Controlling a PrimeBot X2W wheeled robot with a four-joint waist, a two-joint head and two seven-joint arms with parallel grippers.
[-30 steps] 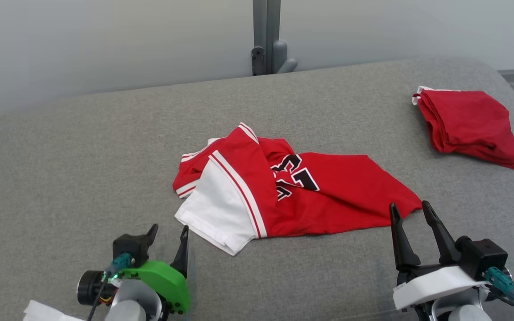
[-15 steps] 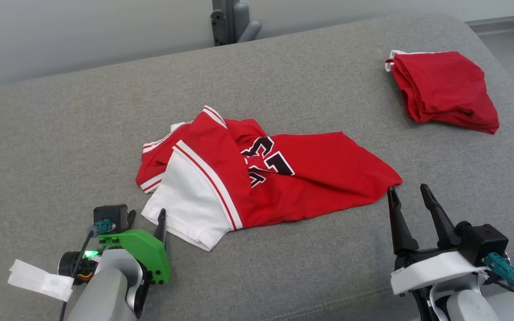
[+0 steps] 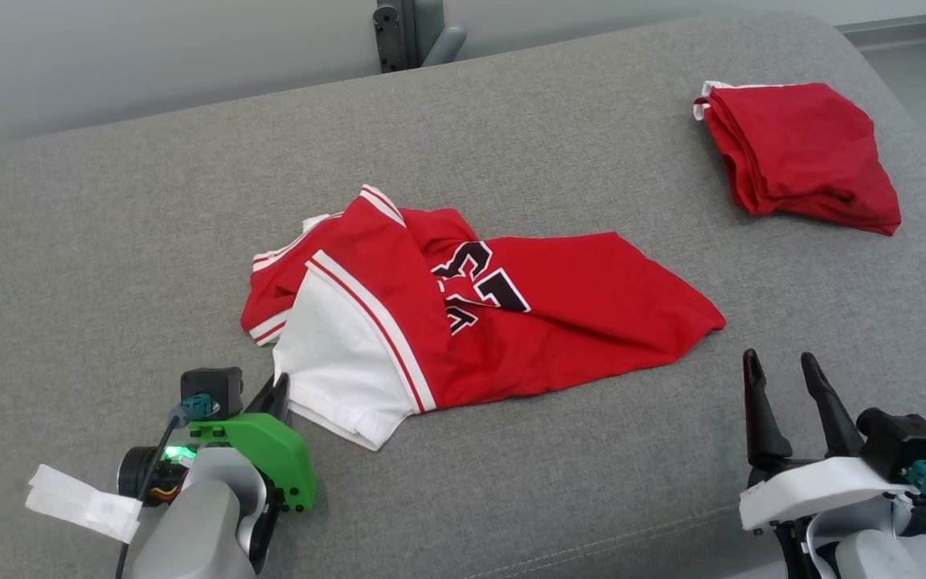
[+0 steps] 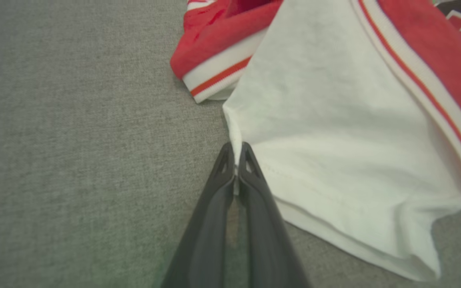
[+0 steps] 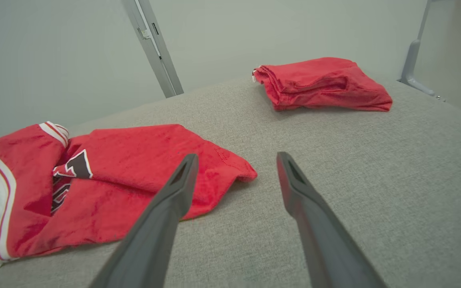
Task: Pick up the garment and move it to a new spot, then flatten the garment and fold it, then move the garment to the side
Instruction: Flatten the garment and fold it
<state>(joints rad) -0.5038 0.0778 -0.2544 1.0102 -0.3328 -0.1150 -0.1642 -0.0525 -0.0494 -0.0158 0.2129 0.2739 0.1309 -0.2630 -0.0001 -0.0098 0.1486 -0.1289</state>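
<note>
The garment (image 3: 559, 322), a crumpled red jersey with white sleeves and black numerals, lies mid-surface. My left gripper (image 3: 276, 392) is shut on the edge of its white sleeve at the near left. In the left wrist view a thin fold of the white sleeve (image 4: 334, 132) is pinched between the closed fingertips of the left gripper (image 4: 236, 160). My right gripper (image 3: 780, 366) stands open just to the near right of the jersey's red hem corner, holding nothing. In the right wrist view the right gripper (image 5: 234, 160) shows its jaws wide apart, with the garment (image 5: 134, 168) lying ahead to the left.
A second red garment (image 3: 801, 153), folded, sits at the far right of the grey padded surface (image 3: 511, 482); it also appears in the right wrist view (image 5: 322, 82). A grey post (image 3: 407, 32) stands behind the far edge. The surface rounds off at the right.
The head camera has shifted. My left gripper reached the white sleeve edge and closed on it. The right gripper, still open, now sits slightly back from the red hem corner.
</note>
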